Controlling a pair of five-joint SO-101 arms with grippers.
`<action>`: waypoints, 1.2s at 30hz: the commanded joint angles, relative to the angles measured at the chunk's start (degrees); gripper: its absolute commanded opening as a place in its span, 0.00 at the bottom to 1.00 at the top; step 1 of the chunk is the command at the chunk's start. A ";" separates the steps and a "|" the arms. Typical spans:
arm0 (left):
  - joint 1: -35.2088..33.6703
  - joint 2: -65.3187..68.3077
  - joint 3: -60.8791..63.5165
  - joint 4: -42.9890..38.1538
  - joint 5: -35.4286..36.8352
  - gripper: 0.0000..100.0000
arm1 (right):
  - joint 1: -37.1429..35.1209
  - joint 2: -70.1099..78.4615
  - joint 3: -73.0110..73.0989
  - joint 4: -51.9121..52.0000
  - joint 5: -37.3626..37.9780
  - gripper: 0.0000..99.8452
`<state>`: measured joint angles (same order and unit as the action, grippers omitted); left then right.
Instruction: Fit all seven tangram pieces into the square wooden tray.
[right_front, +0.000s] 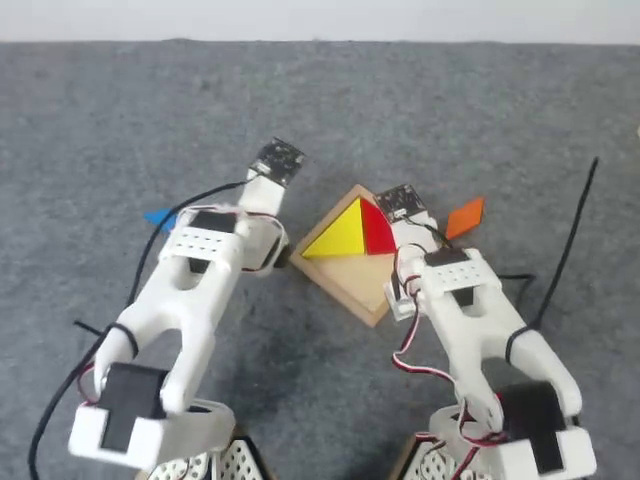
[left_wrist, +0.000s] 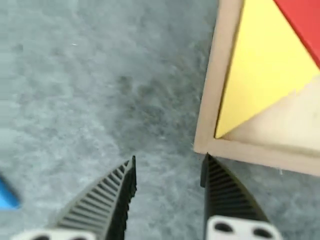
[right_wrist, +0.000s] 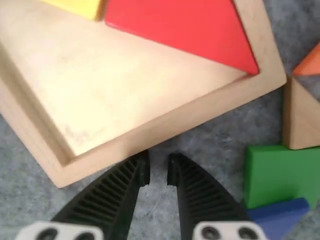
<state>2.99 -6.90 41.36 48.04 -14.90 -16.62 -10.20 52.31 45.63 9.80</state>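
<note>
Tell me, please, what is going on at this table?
Two arms are at the wooden tray. The yellow triangle and red triangle lie inside; the orange piece, green piece and light blue piece lie outside. The left end effector, open and empty, is at a tray corner; the right end effector, barely parted and empty, is by the tray's edge.

The left jaws are partly open; the right jaws seem barely parted.

left arm (right_front: 190, 295), right arm (right_front: 470, 305) white, black motors | cables (right_front: 408, 352) black, red, white | left claw (left_wrist: 169, 161), right claw (right_wrist: 157, 164) black, ribbed
</note>
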 joint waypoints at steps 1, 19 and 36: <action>-1.76 -3.60 -2.42 -2.37 0.26 0.21 | -0.31 0.31 -3.69 -0.92 -0.70 0.09; 2.02 21.71 -21.49 3.34 0.44 0.21 | 2.59 0.75 -3.43 -4.79 -3.69 0.09; 4.66 11.16 -6.64 4.84 -3.43 0.18 | 0.48 8.66 -12.84 -4.35 -3.60 0.09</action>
<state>5.98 7.87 32.48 51.74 -17.80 -14.07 -4.04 45.19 42.90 6.46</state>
